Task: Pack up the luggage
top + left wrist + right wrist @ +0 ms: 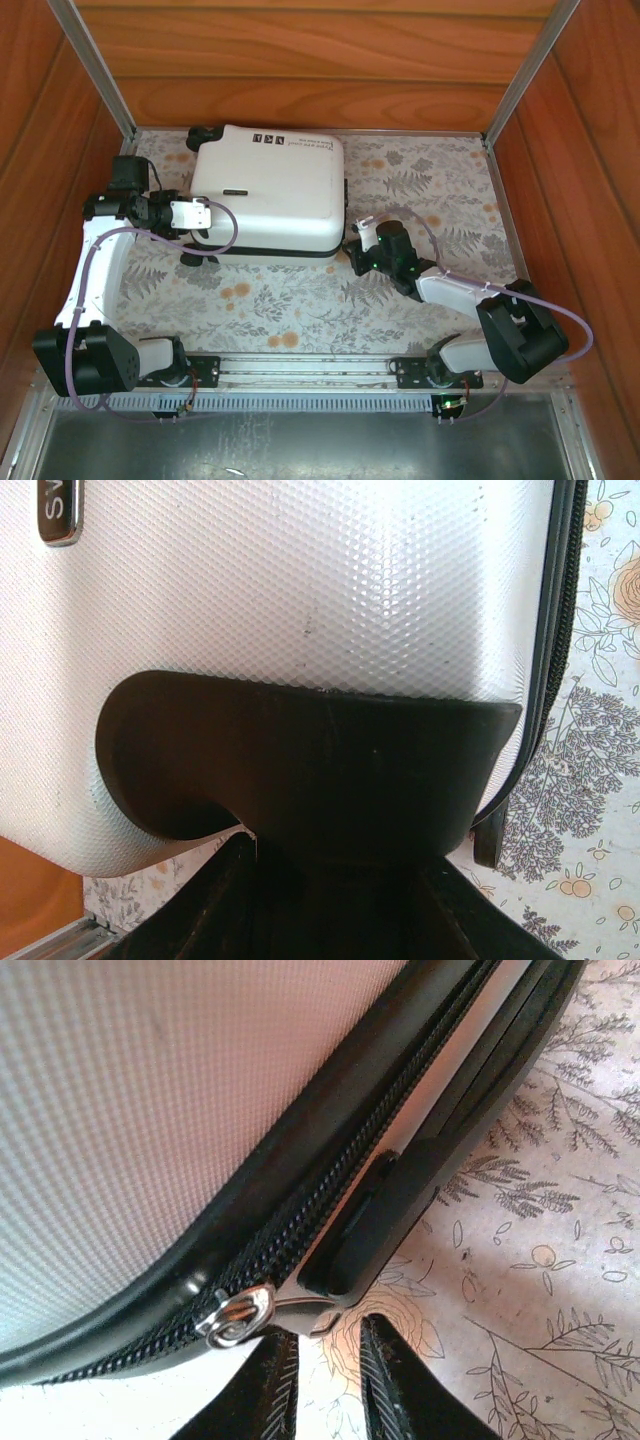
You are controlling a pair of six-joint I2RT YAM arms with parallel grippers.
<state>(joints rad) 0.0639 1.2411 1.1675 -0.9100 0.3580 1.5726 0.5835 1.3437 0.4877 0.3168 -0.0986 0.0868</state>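
Luggage (268, 190) closed, flat on flowered table (300, 300), toward far left. Right gripper (328, 1348) narrowly parted, tips just at zipper pull (238, 1315). Left gripper (207, 214) against left end of luggage; open or gripping, cannot tell.

A robot test cell in a lab or workshop rather than a lived-in room: wood-grain panels (300, 60) box in the table on three sides, held by bare aluminium posts (95, 70). A floral cloth (300, 290) covers the tabletop. Along its near edge a slotted metal rail (300, 368) carries two robot arms (100, 270), with plain sheet metal (300, 440) beyond.
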